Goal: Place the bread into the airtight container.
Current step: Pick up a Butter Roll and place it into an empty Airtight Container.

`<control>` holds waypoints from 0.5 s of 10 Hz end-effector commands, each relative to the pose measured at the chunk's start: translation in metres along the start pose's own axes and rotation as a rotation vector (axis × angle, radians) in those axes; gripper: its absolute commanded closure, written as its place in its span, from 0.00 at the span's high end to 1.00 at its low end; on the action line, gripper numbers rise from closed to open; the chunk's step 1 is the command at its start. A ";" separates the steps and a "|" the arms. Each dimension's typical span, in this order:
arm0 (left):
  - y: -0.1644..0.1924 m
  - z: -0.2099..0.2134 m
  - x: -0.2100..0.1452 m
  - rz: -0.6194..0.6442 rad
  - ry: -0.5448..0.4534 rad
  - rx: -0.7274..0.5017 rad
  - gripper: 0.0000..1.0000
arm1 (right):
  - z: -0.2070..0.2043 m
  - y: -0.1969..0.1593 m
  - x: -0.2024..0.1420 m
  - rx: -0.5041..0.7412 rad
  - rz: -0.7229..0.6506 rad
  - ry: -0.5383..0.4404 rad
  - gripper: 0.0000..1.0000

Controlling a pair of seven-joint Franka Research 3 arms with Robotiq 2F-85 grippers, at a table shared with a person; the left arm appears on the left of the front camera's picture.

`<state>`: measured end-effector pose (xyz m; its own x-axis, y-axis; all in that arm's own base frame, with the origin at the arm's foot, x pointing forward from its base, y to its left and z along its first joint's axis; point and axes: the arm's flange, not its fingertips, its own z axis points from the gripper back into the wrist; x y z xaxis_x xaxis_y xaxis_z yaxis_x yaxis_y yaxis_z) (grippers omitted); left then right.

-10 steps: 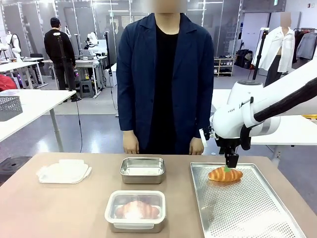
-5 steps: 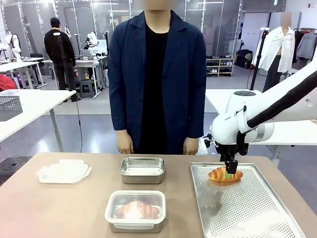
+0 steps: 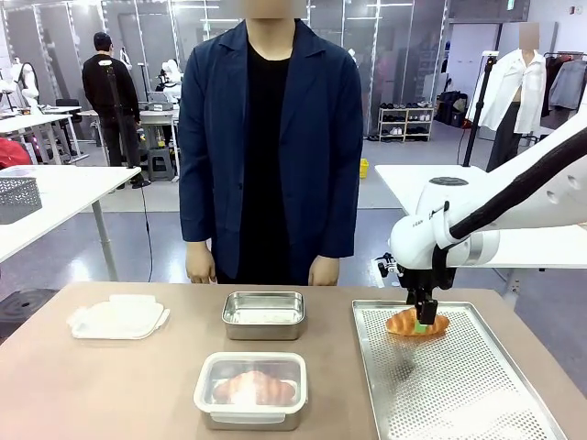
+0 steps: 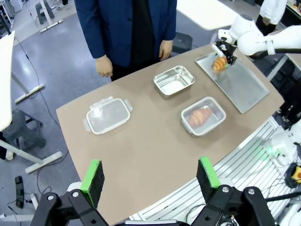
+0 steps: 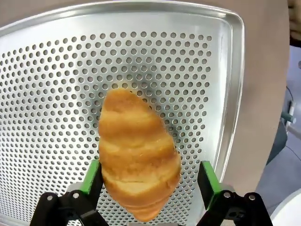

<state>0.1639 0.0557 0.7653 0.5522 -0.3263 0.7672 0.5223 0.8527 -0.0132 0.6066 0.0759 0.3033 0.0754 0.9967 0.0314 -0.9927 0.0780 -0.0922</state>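
The bread, a golden croissant [image 3: 410, 323] [image 5: 138, 150] [image 4: 219, 64], lies at the far end of a perforated metal tray [image 3: 459, 385] [image 5: 211, 70]. My right gripper [image 3: 425, 317] [image 5: 149, 181] is down over it and open, one green pad on each side of the croissant. An open, empty metal container [image 3: 263, 314] [image 4: 174, 81] stands at the table's middle. Its clear lid [image 3: 119, 317] [image 4: 108, 115] lies to the left. My left gripper [image 4: 150, 176] hangs open high above the table's near edge, with nothing between its fingers.
A second container [image 3: 250, 390] [image 4: 203, 116], lidded and with a croissant inside, sits near the front edge. A person in a dark jacket stands at the far side, hands [image 3: 200, 268] hanging at the table edge. Bare tabletop lies at the left front.
My right gripper has come down a little around the croissant and stayed open. The person has stepped toward picture left.
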 end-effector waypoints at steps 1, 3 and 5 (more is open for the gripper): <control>-0.001 0.001 0.001 -0.007 -0.003 -0.006 1.00 | -0.004 -0.010 0.003 0.022 -0.007 0.013 1.00; -0.001 0.001 0.001 -0.007 -0.003 -0.006 1.00 | -0.009 -0.011 0.001 0.043 -0.012 0.017 0.96; -0.001 0.001 0.001 -0.007 -0.003 -0.006 1.00 | -0.009 -0.011 -0.001 0.053 -0.027 0.020 0.77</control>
<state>0.1639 0.0556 0.7652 0.5522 -0.3263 0.7672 0.5223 0.8527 -0.0132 0.6120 0.0746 0.2971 0.0834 0.9962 0.0269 -0.9954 0.0846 -0.0450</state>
